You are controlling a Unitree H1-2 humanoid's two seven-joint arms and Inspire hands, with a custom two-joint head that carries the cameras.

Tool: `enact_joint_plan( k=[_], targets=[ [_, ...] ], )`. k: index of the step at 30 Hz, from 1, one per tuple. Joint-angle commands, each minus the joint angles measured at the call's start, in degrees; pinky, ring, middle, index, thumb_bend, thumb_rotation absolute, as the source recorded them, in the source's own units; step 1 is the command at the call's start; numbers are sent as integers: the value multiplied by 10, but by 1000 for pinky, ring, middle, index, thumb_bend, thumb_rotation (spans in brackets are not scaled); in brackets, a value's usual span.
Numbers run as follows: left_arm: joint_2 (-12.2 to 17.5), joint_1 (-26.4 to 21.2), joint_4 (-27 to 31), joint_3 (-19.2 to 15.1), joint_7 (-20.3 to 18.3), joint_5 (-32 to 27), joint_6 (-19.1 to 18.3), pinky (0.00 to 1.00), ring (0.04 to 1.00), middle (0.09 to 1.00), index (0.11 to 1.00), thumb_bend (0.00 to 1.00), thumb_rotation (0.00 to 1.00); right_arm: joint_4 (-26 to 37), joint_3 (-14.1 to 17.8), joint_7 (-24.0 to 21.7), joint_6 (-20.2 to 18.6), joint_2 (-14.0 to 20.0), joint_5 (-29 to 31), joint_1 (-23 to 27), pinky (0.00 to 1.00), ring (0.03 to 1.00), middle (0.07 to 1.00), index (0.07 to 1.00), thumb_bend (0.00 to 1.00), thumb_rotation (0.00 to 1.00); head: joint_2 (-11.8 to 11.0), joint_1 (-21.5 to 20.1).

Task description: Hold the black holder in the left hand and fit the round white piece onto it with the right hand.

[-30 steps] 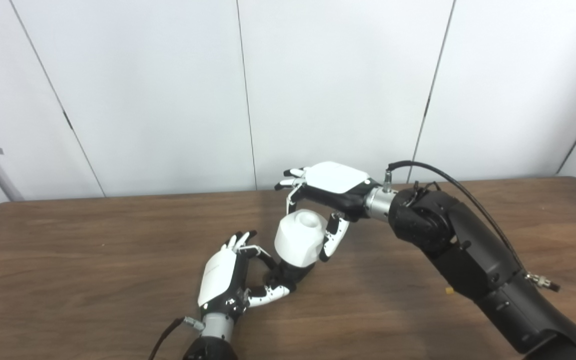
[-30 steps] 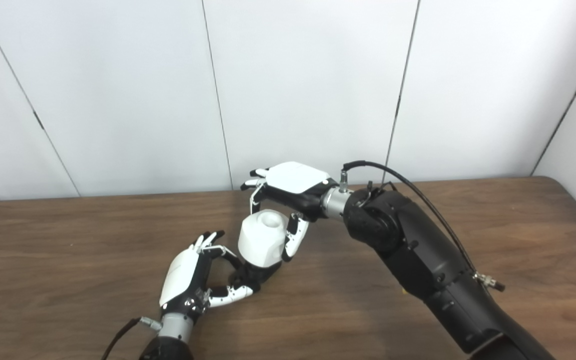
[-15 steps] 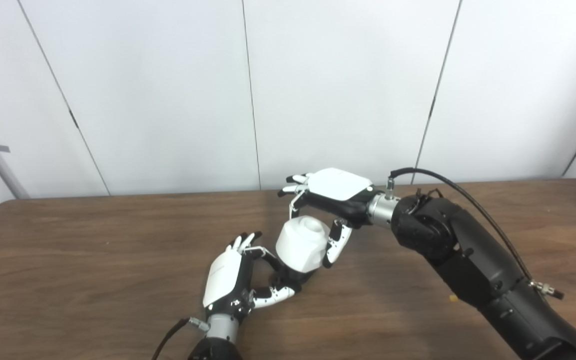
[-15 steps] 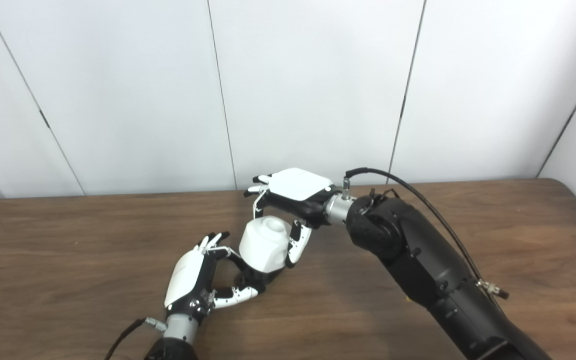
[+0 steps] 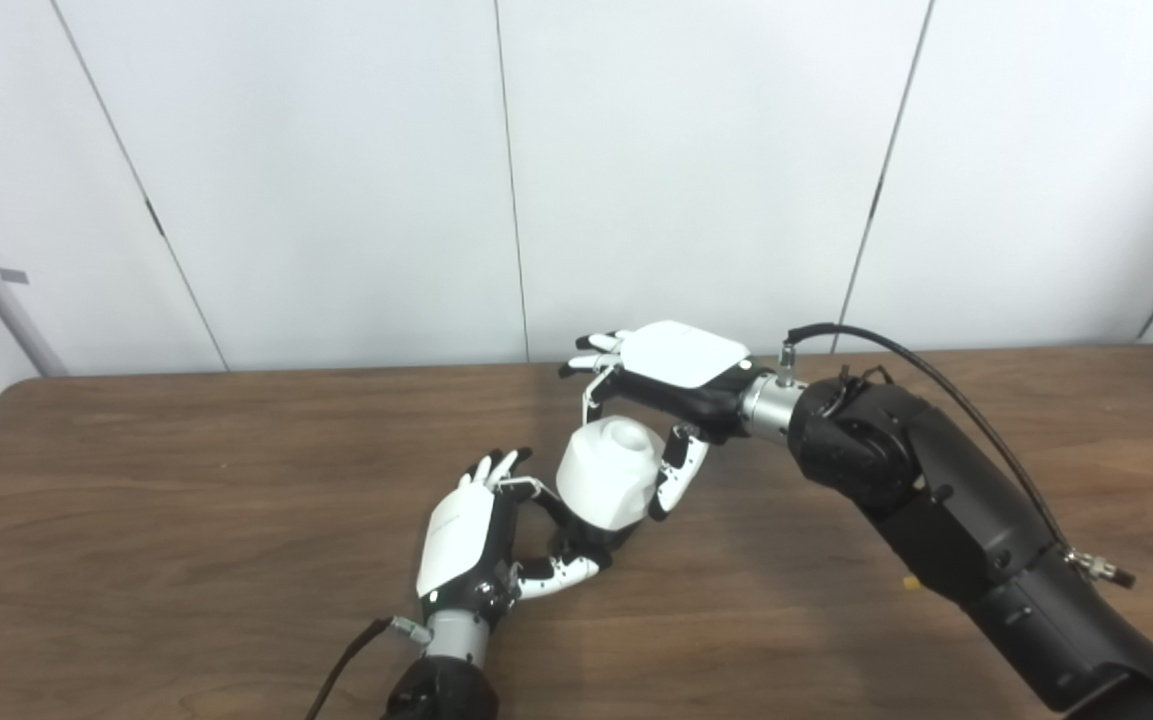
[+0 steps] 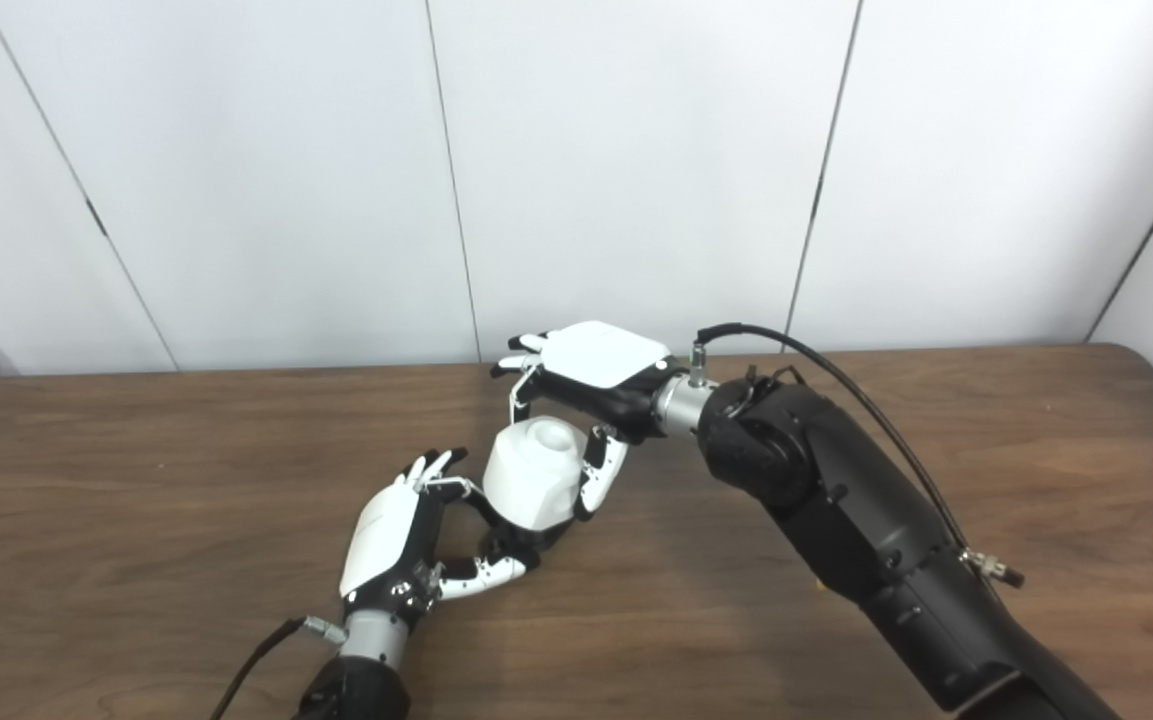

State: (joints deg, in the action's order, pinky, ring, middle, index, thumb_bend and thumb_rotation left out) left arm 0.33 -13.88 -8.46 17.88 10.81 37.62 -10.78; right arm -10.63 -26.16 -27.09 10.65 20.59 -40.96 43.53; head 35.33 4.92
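In the left eye view, the left hand (image 5: 471,545) stands above the brown wooden counter (image 5: 136,520), its white back turned toward the camera and its fingers curled around the black holder (image 5: 591,535). Only a little of the holder shows, just past the fingertips and thumb, dark against the wood. The round white piece (image 5: 610,472) sits directly on top of the holder, up and to the far side of the left hand, tilted slightly so that its shallow round recess faces upward. The right hand (image 5: 661,385) reaches in from the right and arches over the piece: its palm plate lies above, its fingers (image 5: 596,362) spread past the far rim, and its thumb (image 5: 671,480) hangs down along the piece's right flank. Whether the thumb presses the piece or stands just clear of it cannot be told here. A black cable (image 5: 896,350) loops over the right wrist.

In the right eye view, the left hand (image 6: 391,550) is again wrapped around the holder (image 6: 521,535), its white thumb lying under the piece. The white piece (image 6: 534,485) rests touching the holder's top, between the two hands. The right hand (image 6: 591,375) cups it from above, fingers half open, thumb close along the right side. Contact is uncertain from this side too.
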Motion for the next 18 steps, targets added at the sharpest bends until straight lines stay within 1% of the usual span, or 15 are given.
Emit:
enact_joint_plan(
  k=[1, 13, 18],
  targets=[
    [-20, 12, 2, 18, -21, -8, -6, 1000, 1000, 931, 480, 522, 49, 0, -5, 7, 11, -7, -2, 16, 1000, 1000, 924, 477, 523, 129, 0, 1],
    [-27, 6, -9, 20, -15, -5, -6, 1000, 1000, 929, 480, 523, 49, 3, -12, 3, 13, -8, -8, 17, 986, 1000, 920, 478, 523, 130, -1, 6],
    [-29, 5, -10, 20, -16, -6, -8, 1000, 1000, 932, 480, 523, 49, 4, -15, 0, 12, -12, -6, 14, 1000, 1000, 919, 477, 523, 129, -1, 7]
  ],
)
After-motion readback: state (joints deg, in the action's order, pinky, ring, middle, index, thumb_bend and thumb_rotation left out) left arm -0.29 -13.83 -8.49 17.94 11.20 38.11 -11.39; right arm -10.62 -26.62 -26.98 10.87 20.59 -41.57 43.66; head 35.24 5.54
